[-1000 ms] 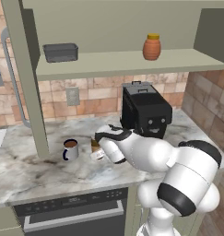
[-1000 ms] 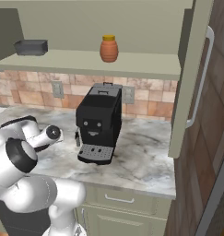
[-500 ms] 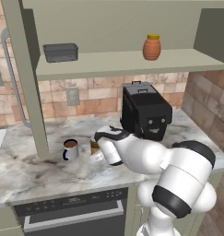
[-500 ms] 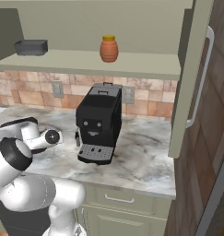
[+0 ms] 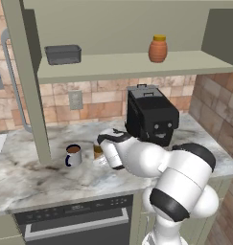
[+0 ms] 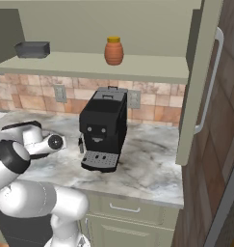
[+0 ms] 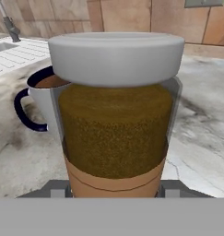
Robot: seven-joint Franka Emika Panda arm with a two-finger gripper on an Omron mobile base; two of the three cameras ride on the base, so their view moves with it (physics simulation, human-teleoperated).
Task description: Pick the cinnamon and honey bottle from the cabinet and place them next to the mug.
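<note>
Since a second ago my arm has barely shifted. I can see little of the gripper [image 5: 99, 154] behind my wrist; its jaws are closed on the cinnamon [image 7: 115, 117], low on the counter [image 5: 31, 177] just right of the mug [image 5: 73, 155]. Far up, the honey bottle [image 5: 157, 49] sits on the cabinet [image 5: 127, 64] shelf.
</note>
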